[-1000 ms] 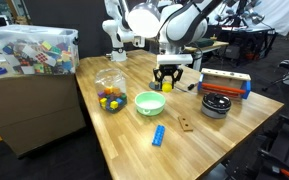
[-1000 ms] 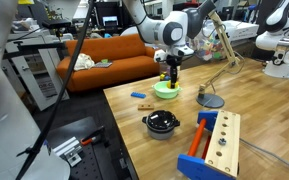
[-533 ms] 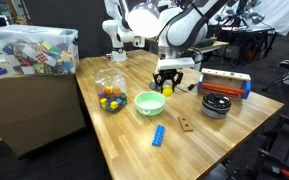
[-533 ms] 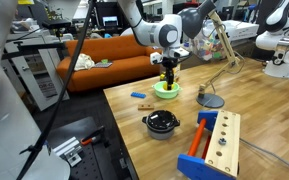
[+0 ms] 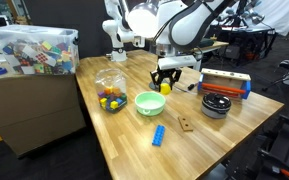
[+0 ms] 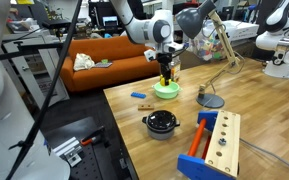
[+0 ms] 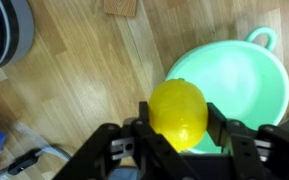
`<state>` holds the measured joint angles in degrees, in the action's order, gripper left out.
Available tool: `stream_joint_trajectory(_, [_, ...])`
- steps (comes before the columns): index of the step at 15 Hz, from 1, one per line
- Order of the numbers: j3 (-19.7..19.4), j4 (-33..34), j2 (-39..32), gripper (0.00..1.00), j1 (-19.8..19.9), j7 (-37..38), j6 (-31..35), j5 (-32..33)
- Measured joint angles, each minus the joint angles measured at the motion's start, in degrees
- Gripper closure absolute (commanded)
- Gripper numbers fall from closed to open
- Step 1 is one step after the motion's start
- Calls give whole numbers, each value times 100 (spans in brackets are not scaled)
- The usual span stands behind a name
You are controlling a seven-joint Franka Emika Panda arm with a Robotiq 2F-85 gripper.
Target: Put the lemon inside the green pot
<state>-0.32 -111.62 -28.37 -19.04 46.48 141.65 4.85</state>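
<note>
My gripper (image 7: 178, 122) is shut on the bright yellow lemon (image 7: 178, 113) and holds it in the air. In the wrist view the lemon hangs over the near left rim of the mint-green pot (image 7: 246, 92), which fills the right side. In both exterior views the gripper (image 5: 165, 84) (image 6: 166, 74) hovers with the lemon (image 5: 165, 86) just above and beside the green pot (image 5: 149, 103) (image 6: 167, 91) on the wooden table. The lemon is hard to make out in one exterior view.
A black pot (image 5: 216, 105) (image 6: 162, 123) and an orange-and-blue toolbox (image 5: 227, 84) (image 6: 210, 145) stand close by. A clear container of coloured cubes (image 5: 110, 93), a blue block (image 5: 158, 135) and a small wooden piece (image 5: 186, 124) lie around the green pot.
The gripper with the lemon has moved a little up and sideways toward the green pot. The other things have not moved.
</note>
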Motion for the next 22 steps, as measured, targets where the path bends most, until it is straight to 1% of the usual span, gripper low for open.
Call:
stream_joint_trajectory(3, [87,-40,97,68,-32,-93,-11,4])
stream_joint_trajectory(8, [160,133,55,68,-42,-383,-61,14])
stream_joint_trajectory(14, [196,737,-408,68,-129,-719,-371,15])
stream_joint_trajectory(22, [147,1450,-997,68,-162,-828,-886,15])
